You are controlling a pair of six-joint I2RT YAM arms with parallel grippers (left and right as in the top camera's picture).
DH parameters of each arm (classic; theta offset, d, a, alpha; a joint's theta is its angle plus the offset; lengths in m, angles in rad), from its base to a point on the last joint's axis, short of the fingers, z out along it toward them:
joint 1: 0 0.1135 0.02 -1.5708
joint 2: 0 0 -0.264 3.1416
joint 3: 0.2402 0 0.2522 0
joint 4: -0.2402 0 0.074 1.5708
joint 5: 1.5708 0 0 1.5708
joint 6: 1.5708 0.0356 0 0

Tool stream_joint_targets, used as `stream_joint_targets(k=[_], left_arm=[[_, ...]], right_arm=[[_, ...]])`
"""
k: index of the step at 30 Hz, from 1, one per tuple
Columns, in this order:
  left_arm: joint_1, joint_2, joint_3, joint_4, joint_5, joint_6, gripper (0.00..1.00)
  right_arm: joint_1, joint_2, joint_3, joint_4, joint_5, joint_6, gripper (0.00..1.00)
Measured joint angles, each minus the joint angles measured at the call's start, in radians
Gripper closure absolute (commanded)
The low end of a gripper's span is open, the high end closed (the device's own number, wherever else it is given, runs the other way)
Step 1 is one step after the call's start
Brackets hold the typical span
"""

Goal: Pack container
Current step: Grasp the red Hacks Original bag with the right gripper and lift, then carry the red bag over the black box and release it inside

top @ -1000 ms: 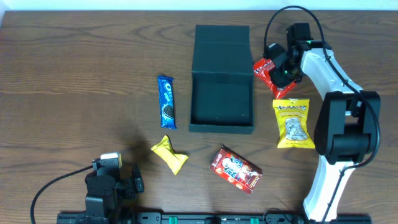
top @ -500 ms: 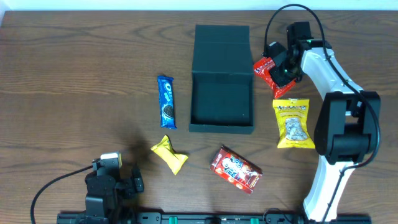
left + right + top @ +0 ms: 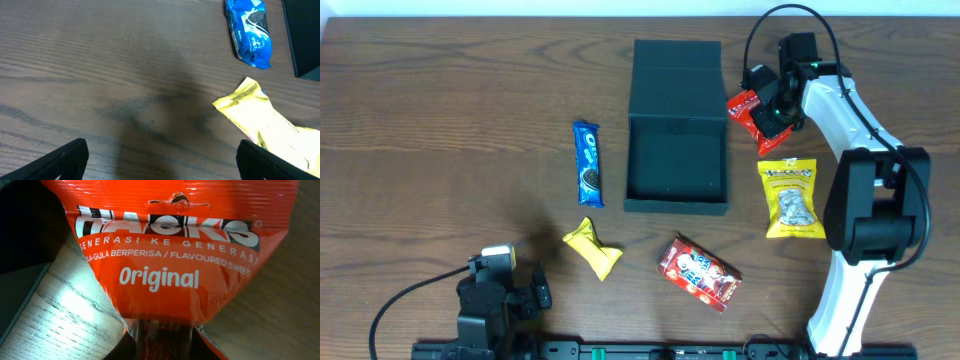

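Observation:
The dark teal-black container (image 3: pixel 676 192) stands open at the table's middle, its flap lid (image 3: pixel 677 78) laid back. My right gripper (image 3: pixel 767 113) is shut on a red Hacks sweets packet (image 3: pixel 746 106), just right of the container; the packet fills the right wrist view (image 3: pixel 165 255), with a container edge at its left (image 3: pixel 22 305). My left gripper (image 3: pixel 160 165) is open and empty at the near left, above bare wood. A blue Oreo pack (image 3: pixel 587 164) (image 3: pixel 248 31) and a yellow packet (image 3: pixel 591 248) (image 3: pixel 270 125) lie left of the container.
A yellow bag (image 3: pixel 790 198) lies right of the container. A red snack box (image 3: pixel 699 272) lies in front of it. The right arm's base (image 3: pixel 865 240) stands at the near edge, on the right.
My right gripper has closed on the red packet. The left arm has not moved.

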Motion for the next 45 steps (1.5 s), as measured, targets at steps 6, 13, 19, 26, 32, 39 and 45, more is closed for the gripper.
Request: stream_joint_targets(k=[6, 13, 19, 26, 32, 39, 45], left_arm=[[0.0, 0.0, 0.0, 0.0, 0.0, 0.0, 0.05], [0.0, 0.0, 0.0, 0.0, 0.0, 0.0, 0.05], [0.0, 0.0, 0.0, 0.0, 0.0, 0.0, 0.05], [0.0, 0.0, 0.0, 0.0, 0.0, 0.0, 0.05], [0.0, 0.0, 0.0, 0.0, 0.0, 0.0, 0.05], [0.0, 0.0, 0.0, 0.0, 0.0, 0.0, 0.05], [0.0, 0.0, 0.0, 0.0, 0.0, 0.0, 0.05]], right_arm=[[0.001, -0.002, 0.001, -0.007, 0.0, 0.008, 0.98], [0.005, -0.034, -0.008, -0.031, -0.006, 0.047, 0.99], [0.006, -0.144, -0.019, -0.082, -0.006, 0.095, 0.99], [0.014, -0.356, -0.019, -0.151, -0.007, 0.201, 0.98], [0.09, -0.481, -0.019, -0.196, -0.007, 0.445, 0.99], [0.244, -0.499, -0.084, -0.119, -0.013, 0.73, 0.99], [0.339, -0.497, -0.216, -0.006, -0.018, 0.831, 0.98]])
